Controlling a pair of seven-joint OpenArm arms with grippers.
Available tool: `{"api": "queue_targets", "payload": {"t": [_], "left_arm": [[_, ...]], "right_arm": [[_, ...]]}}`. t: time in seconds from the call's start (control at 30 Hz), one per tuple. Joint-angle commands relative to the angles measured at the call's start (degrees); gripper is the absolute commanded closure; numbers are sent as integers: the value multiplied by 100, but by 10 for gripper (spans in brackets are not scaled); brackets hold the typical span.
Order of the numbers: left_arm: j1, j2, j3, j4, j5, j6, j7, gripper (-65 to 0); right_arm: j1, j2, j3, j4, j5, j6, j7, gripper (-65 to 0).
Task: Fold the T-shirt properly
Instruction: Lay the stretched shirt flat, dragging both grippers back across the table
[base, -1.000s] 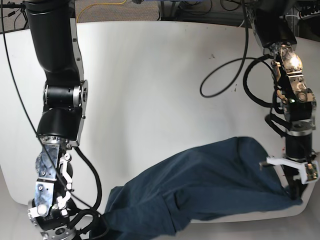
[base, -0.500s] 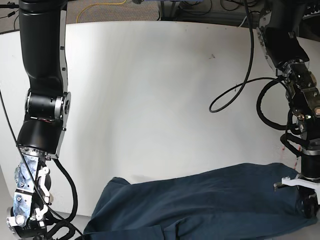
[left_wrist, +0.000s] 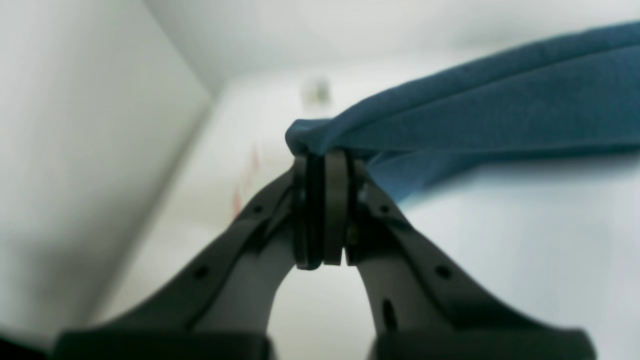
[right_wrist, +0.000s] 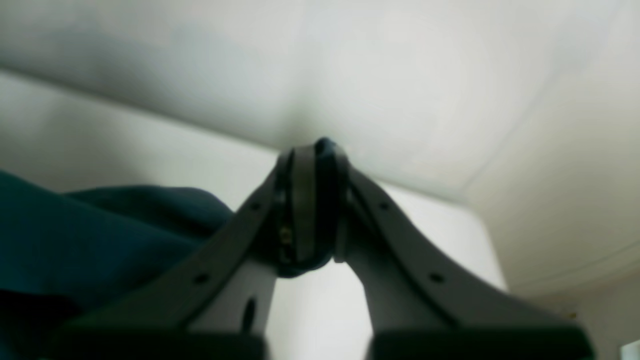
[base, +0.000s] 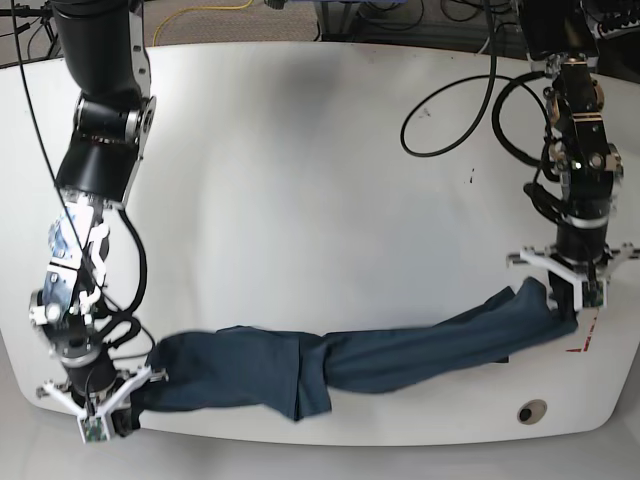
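Both end effectors, left (base: 570, 290) and right (base: 105, 405), grip the T-shirt (base: 330, 362) ends; keep tension even and lay flat on the surface (base: 300, 180).

A white desk (base: 320, 180) with a rounded outline fills most of the base view. Near its lower right edge sits a small round hole (base: 531, 411) with a dark centre, and just above that, close to the right edge, is a thin red mark (base: 582, 341). A few tiny dark specks (base: 424, 112) dot the upper right of the surface. Beyond the far edge, at the upper left, a yellow cable (base: 205, 12) lies on grey floor (base: 250, 28).
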Motion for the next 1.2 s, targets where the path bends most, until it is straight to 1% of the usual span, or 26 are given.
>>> {"api": "queue_targets", "payload": {"t": [0.0, 0.17, 0.27, 0.4, 0.53, 0.67, 0.87, 1.03, 1.17], "left_arm": [[361, -95, -159, 100, 90, 89, -154, -1], [1214, -95, -265, 108, 90, 89, -163, 0], [1680, -95, -309, 100, 90, 89, -163, 0], [2102, -95, -405, 100, 90, 89, -163, 0], [2445, -95, -537, 91, 90, 89, -163, 0], [2691, -95, -555, 91, 90, 89, -163, 0], [3051, -95, -564, 73, 99, 89, -171, 0], [3218, -104, -590, 73, 107, 89, -171, 0], [3350, -95, -801, 56, 107, 89, -171, 0]], "right_arm": [[-309, 46, 156, 389, -16, -48, 194, -6], [-1338, 2, 411, 802, -7, -48, 194, -6], [-1848, -200, 631, 952, 46, -48, 194, -5], [-2481, -350, 921, 1110, 178, -48, 194, -6], [-3035, -394, 965, 1154, 213, -48, 194, -6], [-3448, -587, 983, 1154, 195, -48, 194, -6], [-3940, -745, 983, 1163, 195, -48, 194, -5], [-4186, -772, 983, 1163, 195, -48, 194, -5], [-4353, -772, 983, 1163, 195, -48, 194, -5]]}}
